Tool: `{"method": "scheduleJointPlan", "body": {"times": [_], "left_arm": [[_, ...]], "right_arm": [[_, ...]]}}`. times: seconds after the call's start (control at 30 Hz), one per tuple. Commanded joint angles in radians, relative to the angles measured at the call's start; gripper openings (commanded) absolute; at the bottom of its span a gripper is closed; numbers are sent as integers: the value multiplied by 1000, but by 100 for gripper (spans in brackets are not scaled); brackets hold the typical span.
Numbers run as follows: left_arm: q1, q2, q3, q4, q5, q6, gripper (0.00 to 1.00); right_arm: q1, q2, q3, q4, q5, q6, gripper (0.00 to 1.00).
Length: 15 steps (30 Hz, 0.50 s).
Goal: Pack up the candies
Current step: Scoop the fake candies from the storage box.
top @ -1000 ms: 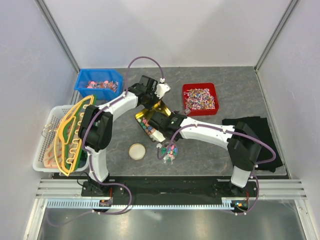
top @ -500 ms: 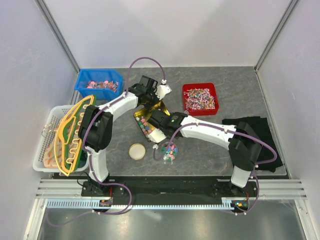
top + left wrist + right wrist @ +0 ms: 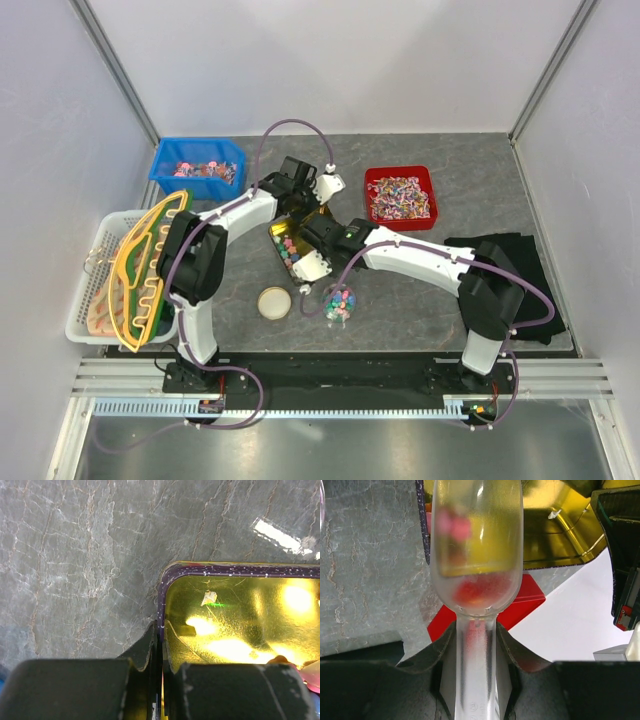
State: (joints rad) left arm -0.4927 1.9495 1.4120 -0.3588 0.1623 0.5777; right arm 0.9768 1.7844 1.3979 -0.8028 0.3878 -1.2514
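The left gripper (image 3: 160, 640) was shut tight on the rim of a gold tray (image 3: 235, 625), one finger outside the dark speckled edge and one inside, with no gap showing between pads and metal. From above, the tray looked tilted, its far end raised in that grip and its near end low toward the middle of the table (image 3: 410, 312). The candies (image 3: 291, 251), chunky pieces in mixed colours, lay gathered at that low near end.

The right gripper (image 3: 475, 645) was partly closed round the handle of a clear plastic scoop (image 3: 476, 555), a finger pressing on either side. The scoop's bowl reached out over the tray's edge, and a few pink and red pieces showed through it, too blurred to count.

Just nearer than the tray stood a small clear jar (image 3: 338, 303) holding more of the mixed sweets, and its round lid (image 3: 273, 301) lay flat on the table to the left of it, apart from it.

A blue bin (image 3: 162, 180) of wrapped sweets sat at the far left and a red bin (image 3: 400, 171) of wrapped sweets just right of centre, close to the tray
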Motion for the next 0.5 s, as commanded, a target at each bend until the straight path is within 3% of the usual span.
{"method": "scheduleJointPlan", "body": {"times": [0.0,0.47], "left_arm": [[-35,-127,-21,167,68,-16,2],[-76,-235,-79,233,-15,-22,2]], "right_arm": [[8,52,4,-9,-112,4,0],[-1,47,13,-105,11,-60,0]]}}
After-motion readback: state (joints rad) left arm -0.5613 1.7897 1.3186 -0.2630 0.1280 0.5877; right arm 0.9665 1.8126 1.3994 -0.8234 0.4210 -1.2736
